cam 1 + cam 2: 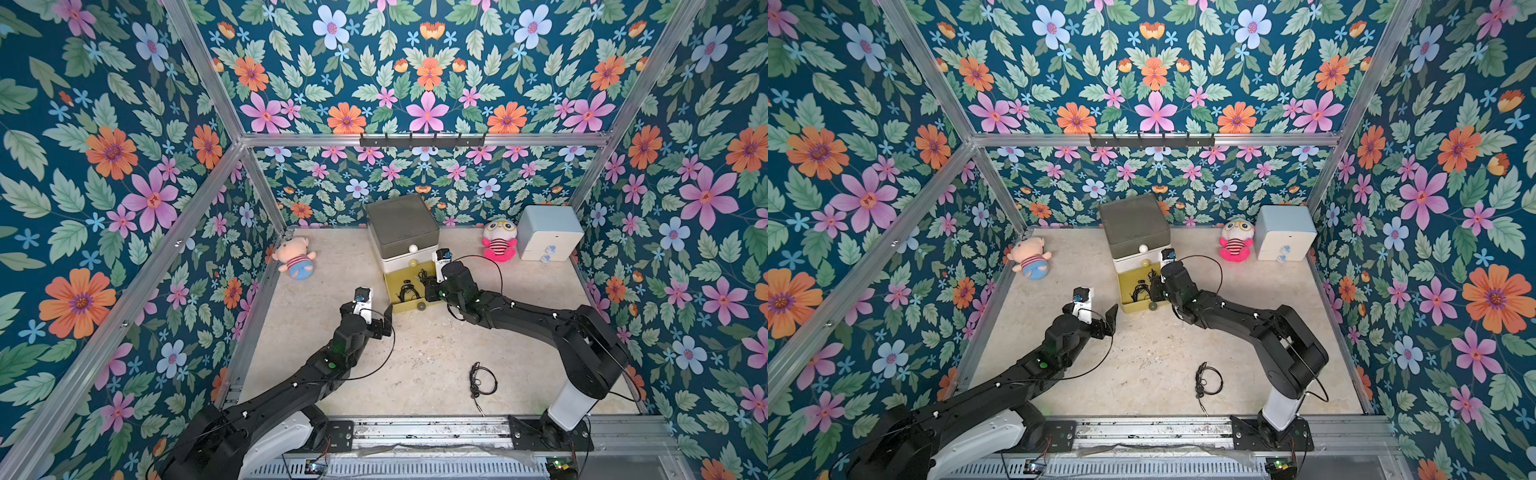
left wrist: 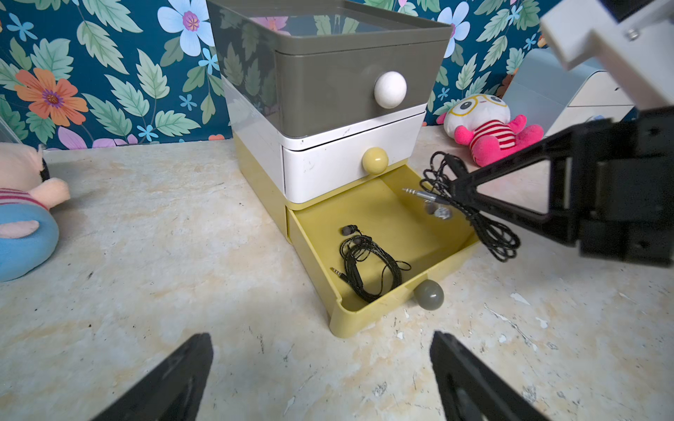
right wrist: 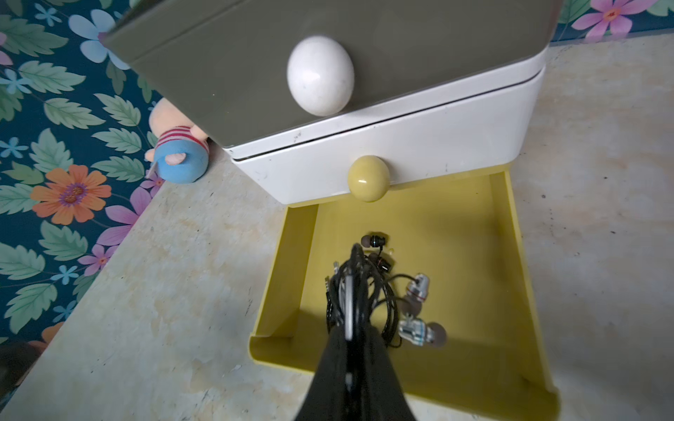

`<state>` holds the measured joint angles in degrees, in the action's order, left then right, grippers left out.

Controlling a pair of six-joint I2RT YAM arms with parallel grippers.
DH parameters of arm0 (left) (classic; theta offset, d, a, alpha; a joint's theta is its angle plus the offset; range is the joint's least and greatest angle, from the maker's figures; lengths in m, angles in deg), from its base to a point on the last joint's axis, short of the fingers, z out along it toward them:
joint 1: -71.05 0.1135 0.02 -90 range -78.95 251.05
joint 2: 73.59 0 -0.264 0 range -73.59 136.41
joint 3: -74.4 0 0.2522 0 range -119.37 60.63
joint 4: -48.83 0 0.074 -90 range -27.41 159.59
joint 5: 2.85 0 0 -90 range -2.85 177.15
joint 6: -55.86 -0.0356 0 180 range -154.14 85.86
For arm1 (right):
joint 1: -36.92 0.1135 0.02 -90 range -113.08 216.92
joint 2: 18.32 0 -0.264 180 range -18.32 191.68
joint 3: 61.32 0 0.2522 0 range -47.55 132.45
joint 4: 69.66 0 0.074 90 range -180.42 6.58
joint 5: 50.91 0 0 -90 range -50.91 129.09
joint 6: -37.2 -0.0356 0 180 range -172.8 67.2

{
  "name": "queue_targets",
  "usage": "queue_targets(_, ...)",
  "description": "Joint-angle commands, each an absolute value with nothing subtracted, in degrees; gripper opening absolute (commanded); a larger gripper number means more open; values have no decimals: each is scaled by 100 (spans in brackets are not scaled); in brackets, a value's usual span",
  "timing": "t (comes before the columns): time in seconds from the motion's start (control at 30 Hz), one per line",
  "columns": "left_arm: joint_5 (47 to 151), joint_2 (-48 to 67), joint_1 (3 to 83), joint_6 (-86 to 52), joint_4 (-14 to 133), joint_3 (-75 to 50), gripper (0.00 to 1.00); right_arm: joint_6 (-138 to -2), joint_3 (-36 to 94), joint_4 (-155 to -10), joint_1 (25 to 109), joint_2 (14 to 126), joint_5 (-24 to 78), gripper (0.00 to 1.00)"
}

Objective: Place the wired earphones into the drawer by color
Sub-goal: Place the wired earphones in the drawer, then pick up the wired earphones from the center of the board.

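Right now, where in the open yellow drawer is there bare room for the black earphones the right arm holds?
Bare: the drawer floor at the back, between the white drawer and the lying earphones. Crowded: the front, by the grey knob, where that bundle sprawls.

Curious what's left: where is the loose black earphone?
In both top views, the loose black earphone lies on the tabletop near the front rail, beside the right arm's base.

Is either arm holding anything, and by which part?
The right jaws are shut on a black earphone bundle, pinching its coiled cable above the open yellow drawer. The left jaws are open and empty.
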<state>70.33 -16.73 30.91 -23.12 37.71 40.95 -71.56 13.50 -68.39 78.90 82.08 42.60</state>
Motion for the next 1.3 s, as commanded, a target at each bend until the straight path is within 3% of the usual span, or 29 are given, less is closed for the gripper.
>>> queue_targets(0.0,7008,-1640,3097,-2333,3667,4077,99,-7150,1564,-6625,7868,8490,4469,1)
queue_targets(0.5,6998,-1578,3097,-2333,3649,4062,99,-7358,1975,-6471,7665,9244,4521,2)
queue_targets(0.57,7008,-1568,3097,-2333,3640,4064,99,-7371,1968,-6476,7647,9246,4524,7)
queue_targets(0.67,7004,-1542,3097,-2325,3640,4060,99,-7371,1936,-6496,7630,9196,4521,37)
queue_targets(0.7,7012,-1545,3097,-2324,3640,4063,99,-7371,1899,-6497,7637,9147,4516,40)
queue_targets(1.27,7025,-1581,3097,-2307,3583,4112,99,-7382,518,-6953,7636,7321,4418,46)
